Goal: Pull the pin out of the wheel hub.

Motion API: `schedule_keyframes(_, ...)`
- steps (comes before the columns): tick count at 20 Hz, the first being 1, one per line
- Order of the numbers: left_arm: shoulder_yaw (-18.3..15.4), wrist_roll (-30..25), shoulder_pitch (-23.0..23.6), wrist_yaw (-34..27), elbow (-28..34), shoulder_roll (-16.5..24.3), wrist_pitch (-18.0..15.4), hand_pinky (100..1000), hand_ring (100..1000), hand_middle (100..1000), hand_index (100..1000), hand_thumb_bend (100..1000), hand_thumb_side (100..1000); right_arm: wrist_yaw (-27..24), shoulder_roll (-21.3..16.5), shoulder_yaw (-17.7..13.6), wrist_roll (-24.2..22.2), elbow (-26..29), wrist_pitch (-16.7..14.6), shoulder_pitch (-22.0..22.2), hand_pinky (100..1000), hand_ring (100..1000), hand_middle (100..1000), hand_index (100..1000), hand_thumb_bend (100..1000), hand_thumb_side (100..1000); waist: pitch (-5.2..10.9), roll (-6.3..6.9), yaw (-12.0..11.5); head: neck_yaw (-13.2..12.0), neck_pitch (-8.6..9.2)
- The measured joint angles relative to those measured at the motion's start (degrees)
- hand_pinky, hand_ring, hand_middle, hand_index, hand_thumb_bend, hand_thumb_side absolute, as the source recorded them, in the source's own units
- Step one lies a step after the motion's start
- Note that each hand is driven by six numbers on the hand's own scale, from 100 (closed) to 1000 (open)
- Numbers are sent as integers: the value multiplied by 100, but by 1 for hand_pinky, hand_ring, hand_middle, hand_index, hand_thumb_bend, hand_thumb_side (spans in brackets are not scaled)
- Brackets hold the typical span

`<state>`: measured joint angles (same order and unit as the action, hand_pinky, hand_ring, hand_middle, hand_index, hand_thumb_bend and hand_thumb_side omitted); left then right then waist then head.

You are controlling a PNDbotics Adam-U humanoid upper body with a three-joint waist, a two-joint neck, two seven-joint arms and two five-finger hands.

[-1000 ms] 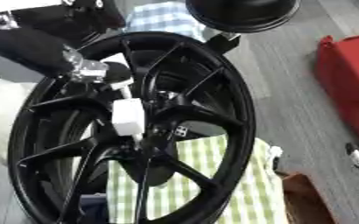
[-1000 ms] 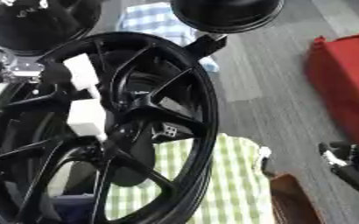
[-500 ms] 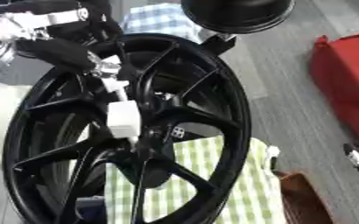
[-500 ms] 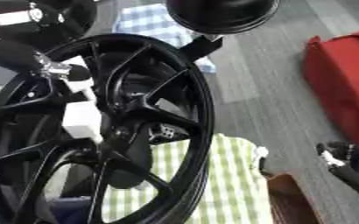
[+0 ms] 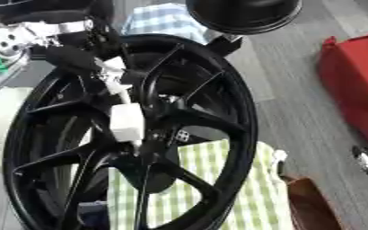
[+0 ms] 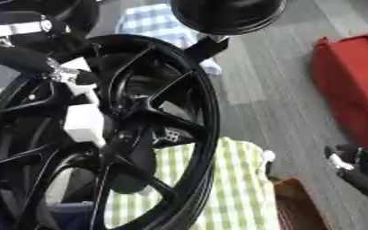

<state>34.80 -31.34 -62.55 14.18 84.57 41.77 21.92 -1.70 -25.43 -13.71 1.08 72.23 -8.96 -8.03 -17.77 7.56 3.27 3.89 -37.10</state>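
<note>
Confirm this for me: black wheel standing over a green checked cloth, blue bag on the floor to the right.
Wrong on the colour only. The bag on the floor to the right is red, as the left eye view shows. The black wheel does stand over the green checked cloth.

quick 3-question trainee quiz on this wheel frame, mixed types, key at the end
1. True or false: the black wheel lies on a green checked cloth.
2. Which hand is over the wheel's spokes? A) left hand B) right hand
3. Fill in: the white block sits near the wheel's ____.

Key: 1 true. 2 A; the right hand shows only at the right edge, away from the wheel. 3 hub.
</note>
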Motion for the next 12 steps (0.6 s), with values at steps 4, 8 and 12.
schedule_keyframes(4, -4, -77, 16, 32, -68, 0, -59, 781, 728, 709, 836, 605, 538, 1, 0, 0, -6, 2, -6, -1, 606, 629, 518, 678, 354, 365, -1, 0, 1, -14, 0)
schedule_keyframes(8, -7, -153, 45, -2, -79, 0, -60, 750, 678, 635, 809, 567, 503, 1, 0, 0, -6, 2, -6, -1, 607, 629, 518, 678, 354, 366, -1, 0, 8, -26, 0)
schedule_keyframes(12, -25, -201, 49, -59, -70, 1, -39, 717, 626, 583, 769, 510, 439, 1, 0, 0, -6, 3, -6, -1, 606, 628, 518, 678, 355, 366, -1, 0, 12, -27, 0)
